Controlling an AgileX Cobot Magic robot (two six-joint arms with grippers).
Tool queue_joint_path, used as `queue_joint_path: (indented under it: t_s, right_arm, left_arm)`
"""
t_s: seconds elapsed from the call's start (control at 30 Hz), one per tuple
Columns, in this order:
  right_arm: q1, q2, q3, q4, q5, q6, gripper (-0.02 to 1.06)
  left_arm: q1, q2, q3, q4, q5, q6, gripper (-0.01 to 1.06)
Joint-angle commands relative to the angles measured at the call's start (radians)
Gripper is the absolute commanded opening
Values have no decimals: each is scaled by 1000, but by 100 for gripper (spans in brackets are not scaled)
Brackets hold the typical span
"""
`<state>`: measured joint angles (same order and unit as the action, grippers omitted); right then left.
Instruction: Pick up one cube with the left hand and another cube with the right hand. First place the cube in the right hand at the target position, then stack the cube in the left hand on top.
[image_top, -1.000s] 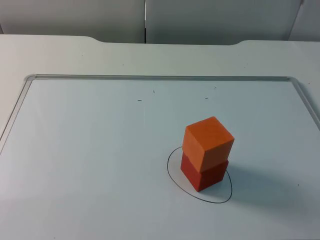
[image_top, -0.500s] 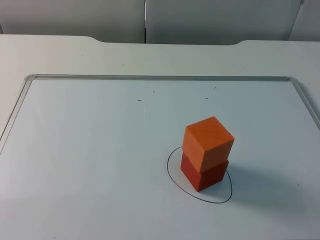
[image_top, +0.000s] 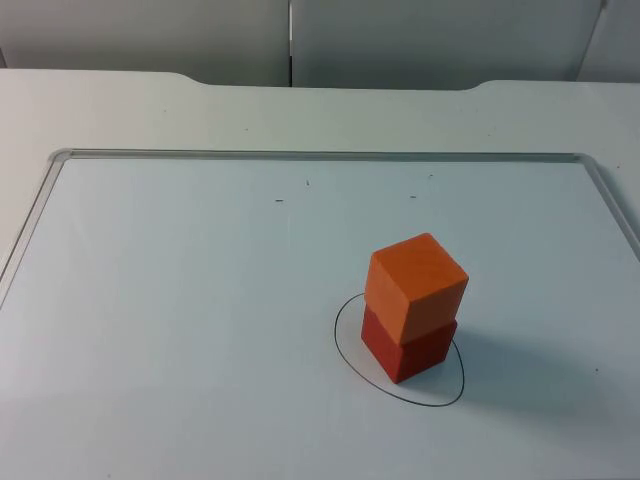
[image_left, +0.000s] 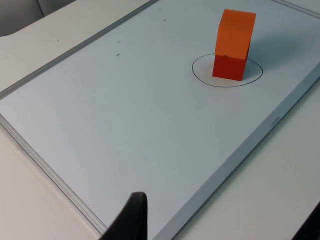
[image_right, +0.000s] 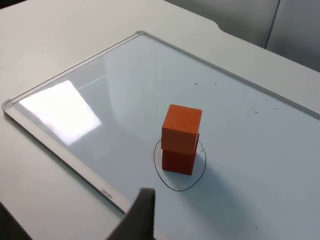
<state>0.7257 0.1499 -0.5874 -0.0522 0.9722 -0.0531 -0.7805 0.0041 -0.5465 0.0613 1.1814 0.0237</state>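
White table top (image_top: 120, 105) carries a framed whiteboard (image_top: 200, 300) below a grey partition wall (image_top: 420, 40). Top view: an orange cube (image_top: 415, 283) sits stacked on a red cube (image_top: 408, 348) inside a drawn black circle (image_top: 452, 385). Left wrist view: the left gripper (image_left: 215, 227) is spread wide, holding nothing, well apart from the stack. Right wrist view: the right gripper (image_right: 75, 225) is spread, holding nothing, near the whiteboard's edge.

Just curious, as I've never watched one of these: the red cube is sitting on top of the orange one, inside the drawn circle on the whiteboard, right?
Not quite: the order is reversed. The orange cube sits on top of the red cube, as the top view shows. The stack does stand inside the drawn circle on the whiteboard.
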Motion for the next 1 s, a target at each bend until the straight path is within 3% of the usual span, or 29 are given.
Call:
queue_joint_path:
  t_s: [0.0,0.27,0.5,0.97]
  right_arm:
    - [4,-5,6,6,-1,-7,93]
    - [4,-5,6,6,-13,-7,93]
    - [4,-5,6,6,-28,-7,93]
    - [4,-5,6,6,-28,-7,93]
  left_arm:
    - [-4,-4,-3,-5,2,-1,104]
    - [-4,-4,-3,-2,0,-5,104]
    - [-4,-4,34,1,-103,-68,104]
    - [-4,-4,34,-3,-103,-60,104]
